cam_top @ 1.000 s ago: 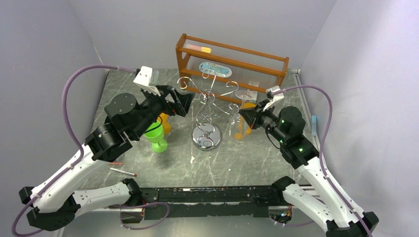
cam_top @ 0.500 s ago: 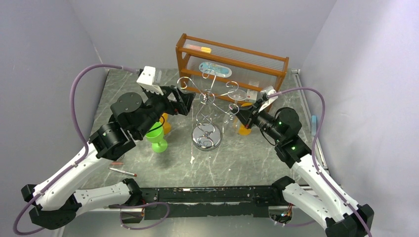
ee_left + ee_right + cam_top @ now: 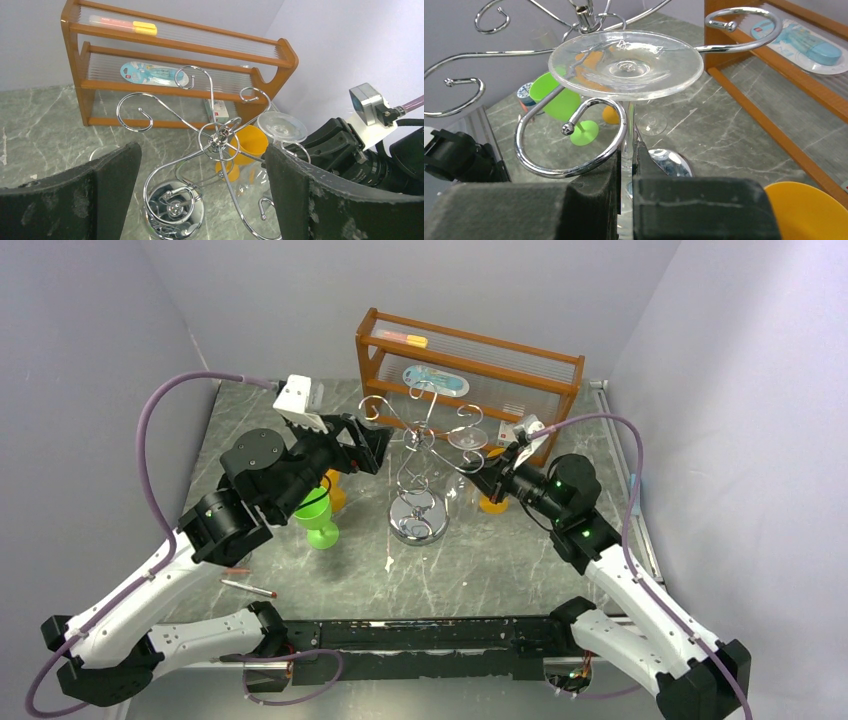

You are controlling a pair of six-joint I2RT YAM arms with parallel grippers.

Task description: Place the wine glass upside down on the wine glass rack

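While the right gripper [image 3: 626,172] is clamped tight on the stem of the wine glass [image 3: 625,67], we hold it inverted—foot up—at a scroll arm of the wine glass rack [image 3: 569,150]. We judge this the hanging step: the stem lies against the curl, foot just above it, though we cannot tell if it is inside the loop. Next we need the stem slid fully in, a gentle lowering, then release. Our left gripper [image 3: 368,448] gapes wide and empty beside the rack.
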